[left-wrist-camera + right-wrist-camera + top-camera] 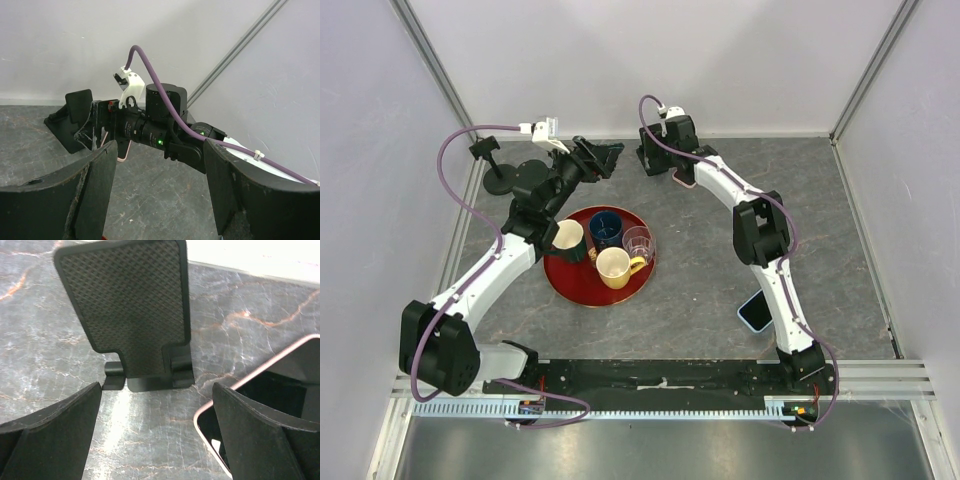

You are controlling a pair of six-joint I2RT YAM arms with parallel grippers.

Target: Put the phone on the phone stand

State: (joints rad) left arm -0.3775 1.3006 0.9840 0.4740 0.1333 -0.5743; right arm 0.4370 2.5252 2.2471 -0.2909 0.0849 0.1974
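Eyeballing it: slide wide-apart, empty right gripper (pixel 156 405) toward 4 o'clock, pinch pink-rimmed phone (pixel 287 377) by its edges, then lean onto phone stand (pixel 135 305).

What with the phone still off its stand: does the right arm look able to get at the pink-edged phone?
Likely yes. The right gripper is open low over the table, and the pink-edged phone lies flat right beside it, nothing between. The stand is ahead, not blocking.
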